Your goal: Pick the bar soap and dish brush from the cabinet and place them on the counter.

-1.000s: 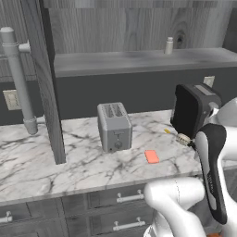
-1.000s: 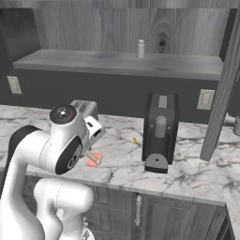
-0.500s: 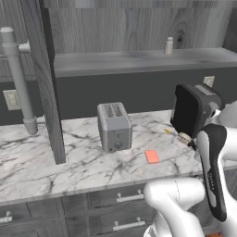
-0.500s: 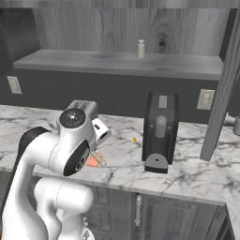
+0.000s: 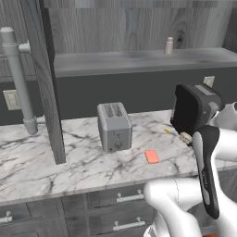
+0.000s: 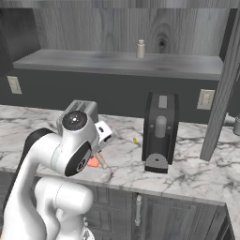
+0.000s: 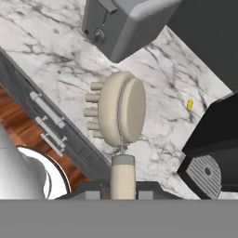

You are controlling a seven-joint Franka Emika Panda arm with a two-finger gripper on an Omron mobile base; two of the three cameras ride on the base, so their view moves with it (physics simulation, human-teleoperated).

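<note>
Now the jaws are clenched on the dish brush handle, round head up at 12 o'clock from the grip, bristles toward 9 o'clock, hanging over the marble. Held by the handle probably so the head can be laid flat. Bar soap already lies on the marble, at 4 o'clock of the toaster, apart from it. Small bottle alone on the cabinet shelf. Looks like the last placement.
</note>
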